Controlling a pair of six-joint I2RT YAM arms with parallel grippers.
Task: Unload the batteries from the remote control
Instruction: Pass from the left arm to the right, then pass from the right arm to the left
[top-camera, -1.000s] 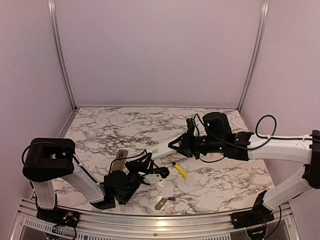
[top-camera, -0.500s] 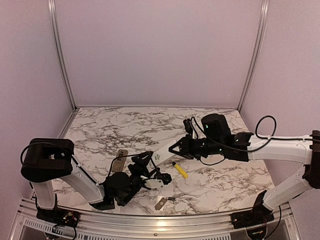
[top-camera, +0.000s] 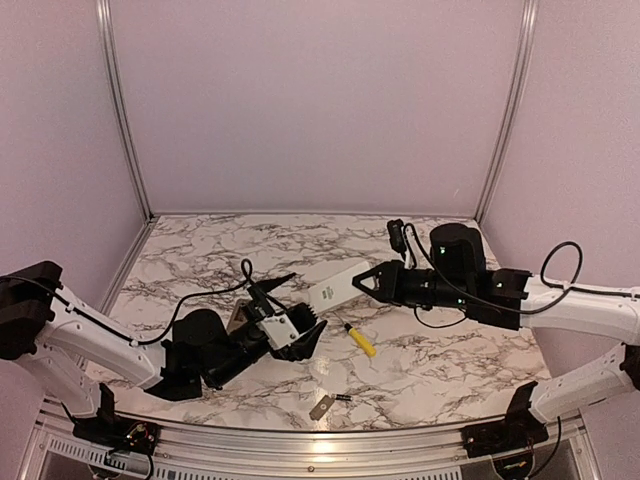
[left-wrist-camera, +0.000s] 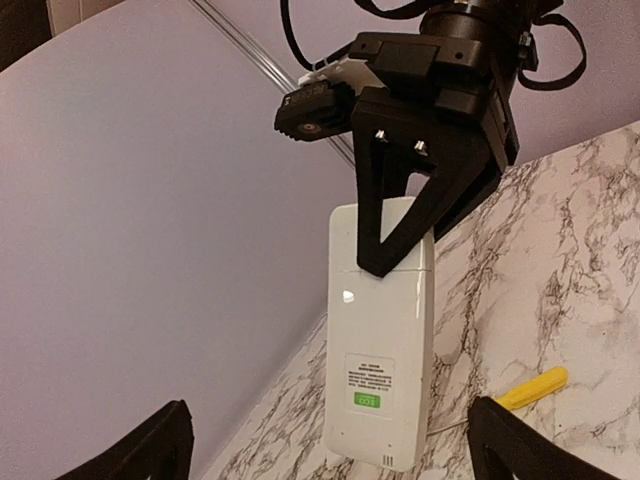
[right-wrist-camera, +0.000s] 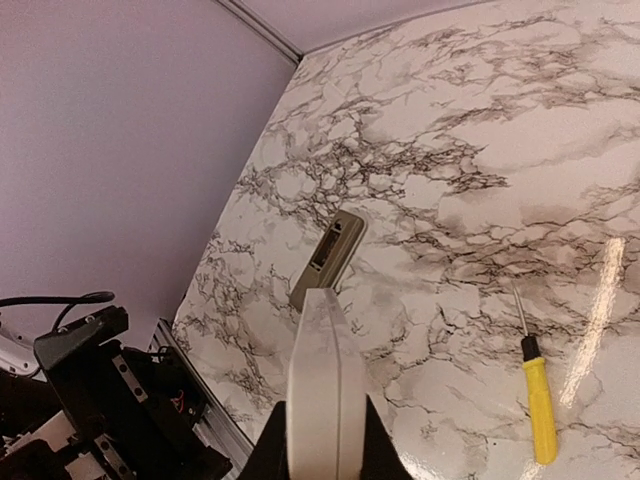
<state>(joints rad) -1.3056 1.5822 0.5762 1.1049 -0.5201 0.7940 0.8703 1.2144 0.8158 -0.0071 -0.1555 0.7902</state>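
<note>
**Top view:** A white remote control (top-camera: 333, 284) is held clear of the marbled tabletop (top-camera: 450, 360) by the right gripper (top-camera: 360, 283), whose fingers are clamped on one end. The left gripper (top-camera: 302, 305) is seen just beside it, its fingers spread wide and holding nothing. A yellow-handled screwdriver (top-camera: 359, 339) lies on the marble near the remote. A grey cover plate (top-camera: 321, 406) and what looks like one slim dark battery (top-camera: 344, 398) lie together near the front edge.

**Left wrist:** A printed label (left-wrist-camera: 367, 400) with a green patch is shown on the remote's face, its writing too small to be read.

**Right wrist:** The held remote is viewed edge-on, and a second, grey remote (right-wrist-camera: 328, 255) is seen lying flat on the tabletop beyond it.
</note>
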